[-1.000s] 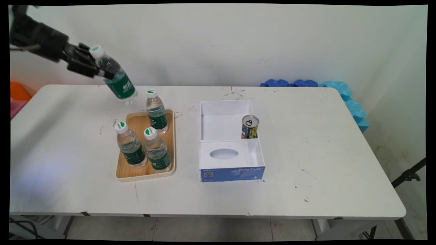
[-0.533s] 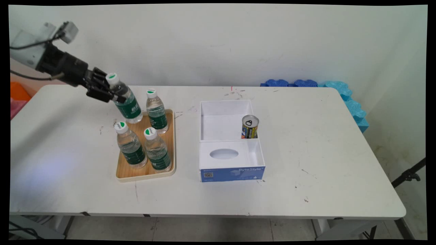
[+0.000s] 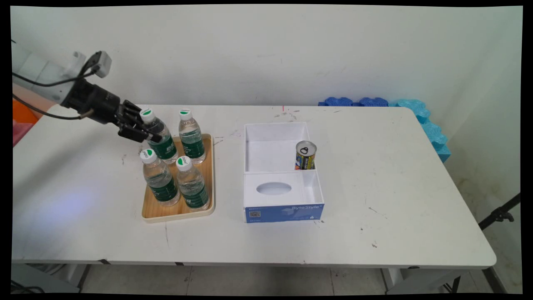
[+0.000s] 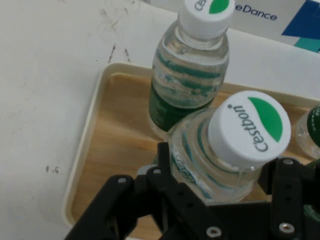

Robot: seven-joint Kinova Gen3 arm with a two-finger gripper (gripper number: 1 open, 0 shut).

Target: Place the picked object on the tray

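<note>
- At the left we see the black two-finger gripper [image 3: 143, 130] with its fingers [image 4: 165, 185] closed narrowly around the shoulder of a clear plastic water bottle with a green label and white cap [image 3: 159, 136]; the bottle is tilted, its cap leaning left toward the arm.
- Its base sits over the far left corner of the wooden tray with a cream rim [image 3: 209, 175]; we cannot tell whether it touches the wood.
- A second ago the held bottle was high above the table beyond the tray's far left corner; it has come down and nearer since.
- Three more bottles [image 3: 191, 135] of the same kind stand upright on the tray: one at the far right, just beside the held bottle, and two on the near half.
- To the right, well apart, a white and blue open cardboard box [image 3: 283, 212] holds a small printed drink can [image 3: 305, 155] in its far compartment's near right corner, unchanged.
</note>
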